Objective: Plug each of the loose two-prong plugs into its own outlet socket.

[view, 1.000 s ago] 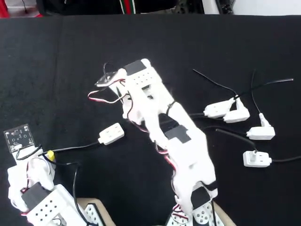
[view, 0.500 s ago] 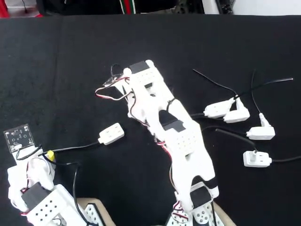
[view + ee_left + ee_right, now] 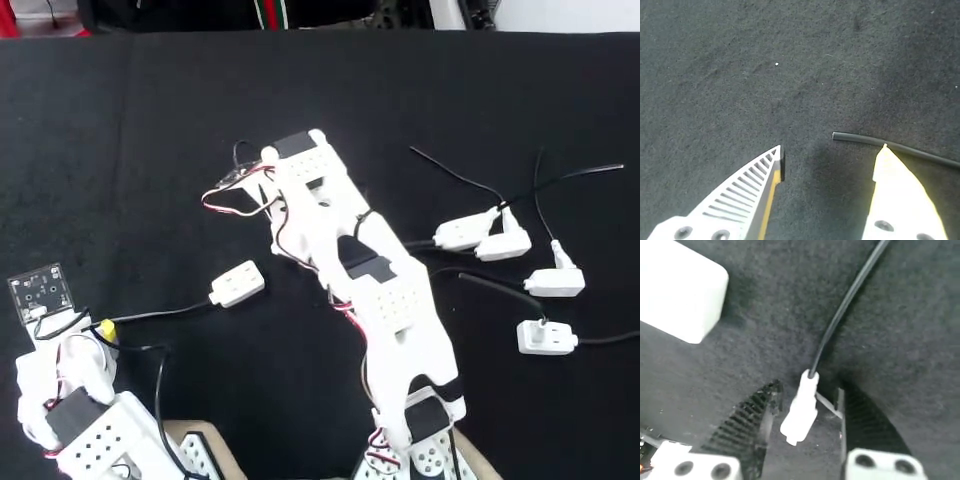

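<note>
Around the two-prong plug (image 3: 800, 412), the right gripper (image 3: 807, 390) has settled. Over the last second the right arm (image 3: 390, 300) slid its wrist slightly toward 3 o'clock, then all but stopped just 11 o'clock of the counter's (image 3: 150, 130) centre. I judge the lining-up done and the grasp next.

The plug is small and white, with a thin black cable (image 3: 845, 315) leaving its back end. It lies between the jaws, which stand narrowly apart with a gap on each side. A white block (image 3: 680, 290), probably a socket, sits near it.

One free outlet socket (image 3: 237, 283) lies at 7 o'clock of the wrist, and more white plug-and-socket pieces (image 3: 503, 243) cluster at 3 o'clock.

The left gripper (image 3: 832, 147) has not moved. Its jaws hang wide over bare counter beside a black wire end (image 3: 860, 140).
</note>
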